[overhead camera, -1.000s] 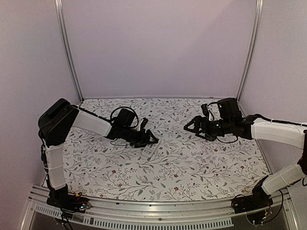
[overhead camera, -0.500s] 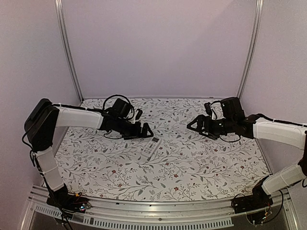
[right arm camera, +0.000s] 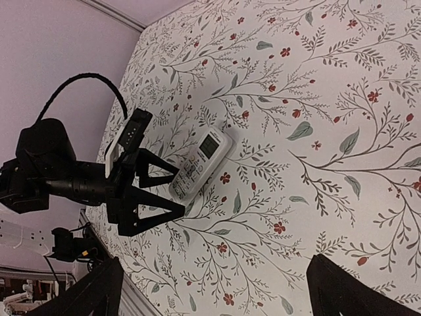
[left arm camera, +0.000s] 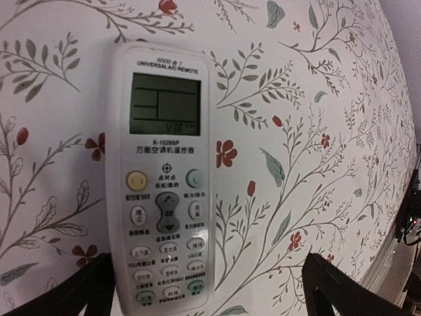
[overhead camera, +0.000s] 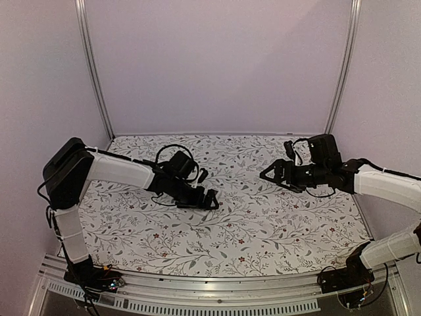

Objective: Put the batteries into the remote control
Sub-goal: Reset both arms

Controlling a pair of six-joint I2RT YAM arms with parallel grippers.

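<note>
The remote control lies flat on the flowered cloth with its screen and buttons up; it also shows in the right wrist view. My left gripper stands open over its button end, the remote close to the left finger and far from the right one. From above, the left gripper covers the remote. My right gripper hangs open and empty at the right, well away from the remote; its fingers frame the bottom of its own view. The batteries are out of view.
The flowered cloth covers the whole table. Pale walls and two metal posts close the back and sides. A metal rail runs along the near edge by the arm bases. A black cable loops over the left wrist.
The left gripper opened wide, drew back from the remote, then came forward over it again, hiding it from above. The right gripper drifted slightly to the right.
</note>
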